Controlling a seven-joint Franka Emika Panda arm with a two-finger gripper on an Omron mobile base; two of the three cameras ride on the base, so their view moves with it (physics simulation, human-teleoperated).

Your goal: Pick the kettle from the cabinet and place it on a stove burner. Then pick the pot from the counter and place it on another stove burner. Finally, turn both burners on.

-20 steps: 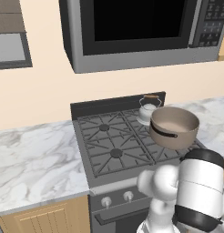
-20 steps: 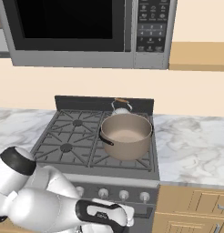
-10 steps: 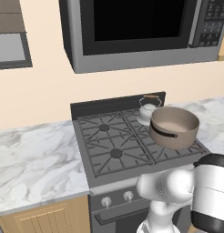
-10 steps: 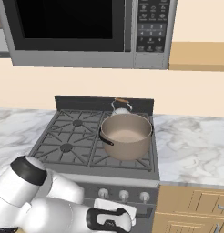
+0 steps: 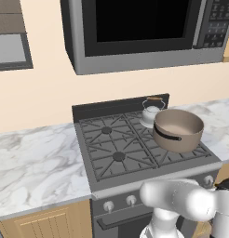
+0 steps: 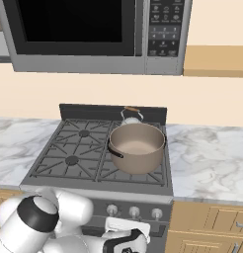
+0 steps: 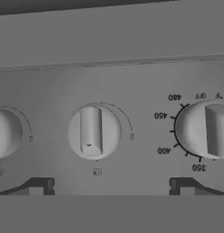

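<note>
The silvery kettle stands on the stove's back right burner. Just in front of it, the wide taupe pot sits on the front right burner. My gripper is open and held low, facing the stove's control panel. A round burner knob lies straight ahead between the fingertips, which do not touch it. My hand hangs below the row of knobs. The tan cabinet is at the upper right.
An oven dial with temperature marks sits right of the centre knob, and another knob is to its left. The white marble counter flanks the stove. A grey microwave hangs above the burners.
The arm has folded lower in front of the stove, and the hand has shifted a little to the right under the knobs. Kettle and pot have not moved.
</note>
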